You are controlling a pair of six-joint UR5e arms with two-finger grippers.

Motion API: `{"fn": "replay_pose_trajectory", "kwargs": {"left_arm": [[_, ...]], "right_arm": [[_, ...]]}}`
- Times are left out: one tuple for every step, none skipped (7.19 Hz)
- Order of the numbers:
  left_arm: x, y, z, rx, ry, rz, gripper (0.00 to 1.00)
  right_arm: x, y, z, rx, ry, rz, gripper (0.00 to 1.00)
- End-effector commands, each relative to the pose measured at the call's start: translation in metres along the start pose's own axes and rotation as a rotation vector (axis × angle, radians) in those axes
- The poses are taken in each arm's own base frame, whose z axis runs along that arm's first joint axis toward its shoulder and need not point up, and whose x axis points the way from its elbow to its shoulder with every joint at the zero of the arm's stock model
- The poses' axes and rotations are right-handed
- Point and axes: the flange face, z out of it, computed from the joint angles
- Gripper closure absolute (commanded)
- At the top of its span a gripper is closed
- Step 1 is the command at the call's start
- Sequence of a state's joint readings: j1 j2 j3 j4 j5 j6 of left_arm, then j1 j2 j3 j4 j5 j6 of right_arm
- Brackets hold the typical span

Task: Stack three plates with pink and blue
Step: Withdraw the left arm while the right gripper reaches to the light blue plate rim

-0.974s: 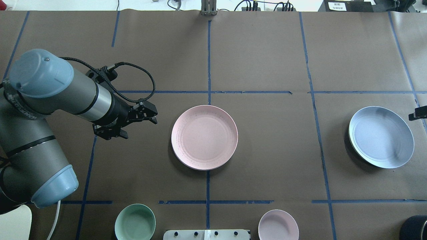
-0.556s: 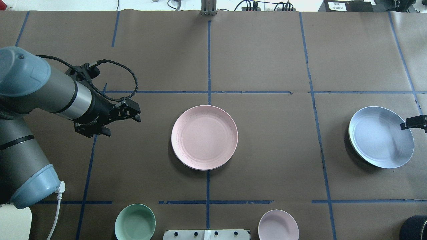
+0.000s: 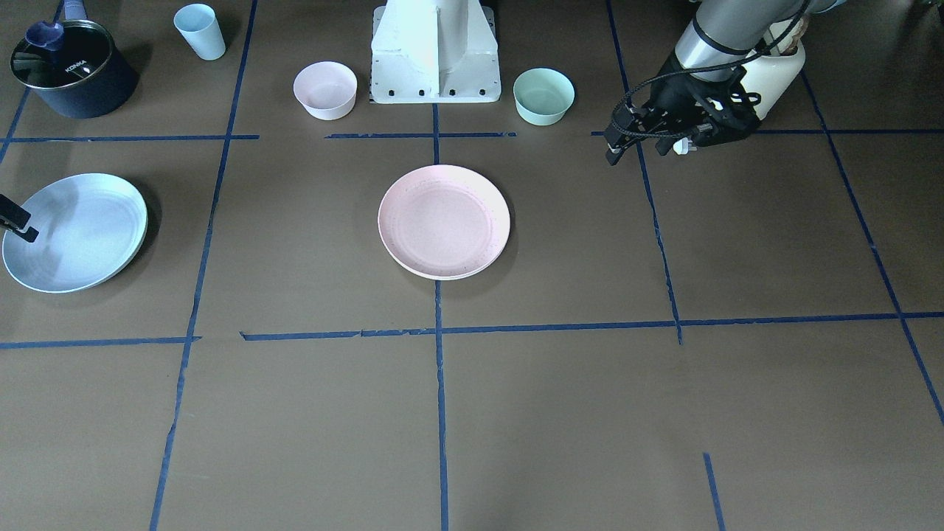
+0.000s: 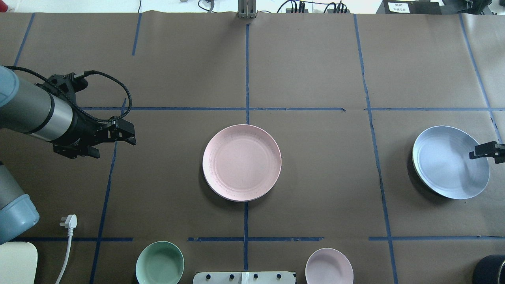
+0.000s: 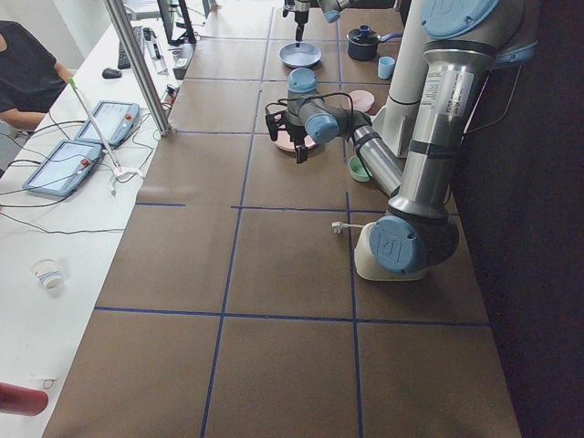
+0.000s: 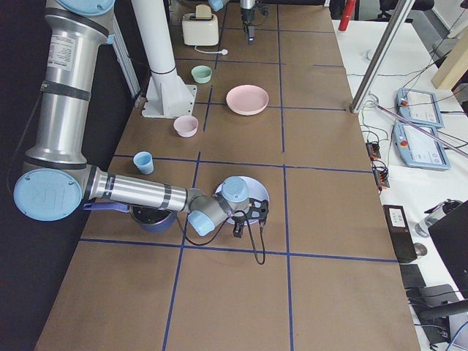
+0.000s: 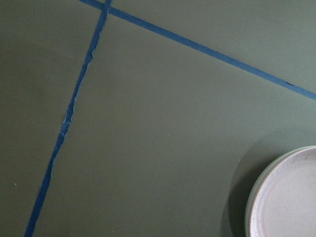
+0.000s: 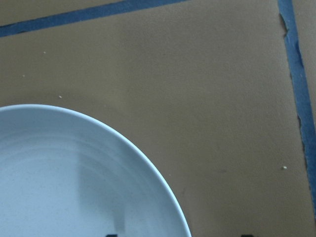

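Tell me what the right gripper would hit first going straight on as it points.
Probably the blue plate, at its rim. The right gripper points down, open, straddling that rim: one side over the plate, the other over bare table. Its height is unclear.

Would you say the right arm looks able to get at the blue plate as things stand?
Probably yes: the right gripper hangs at the blue plate's rim, and nothing lies on the plate or between them.

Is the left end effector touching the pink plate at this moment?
Apart. The overhead view shows a wide strip of bare table between the left end effector and the pink plate.
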State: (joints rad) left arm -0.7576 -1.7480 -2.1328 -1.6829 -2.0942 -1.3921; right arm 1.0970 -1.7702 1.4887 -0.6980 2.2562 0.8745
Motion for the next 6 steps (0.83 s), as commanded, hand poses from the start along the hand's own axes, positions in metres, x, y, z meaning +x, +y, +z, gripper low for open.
{"fn": "replay_pose_trajectory", "kwargs": {"left_arm": [[-0.026, -0.019, -0.018, -0.001, -0.002, 0.016, 0.0], [-0.042, -0.029, -0.026, 0.0, -0.006, 0.028, 0.0], [-0.053, -0.037, -0.032, 0.004, -0.011, 0.042, 0.0], [-0.066, -0.044, -0.036, 0.017, -0.023, 0.049, 0.0], [-0.083, -0.053, -0.039, 0.03, -0.041, 0.079, 0.0], [-0.105, -0.066, -0.046, 0.048, -0.063, 0.12, 0.0]], "right_arm": [[0.001, 0.002, 0.004, -0.008, 0.005, 0.005, 0.46], [0.001, 0.002, 0.004, -0.008, 0.004, 0.006, 0.69], [0.002, 0.003, 0.004, -0.011, 0.002, 0.005, 0.83], [0.001, 0.002, 0.002, -0.011, -0.003, 0.001, 0.94], [-0.001, 0.002, 0.001, -0.012, -0.007, 0.001, 0.99], [-0.003, 0.002, 0.0, -0.01, -0.013, -0.002, 1.0]]}}
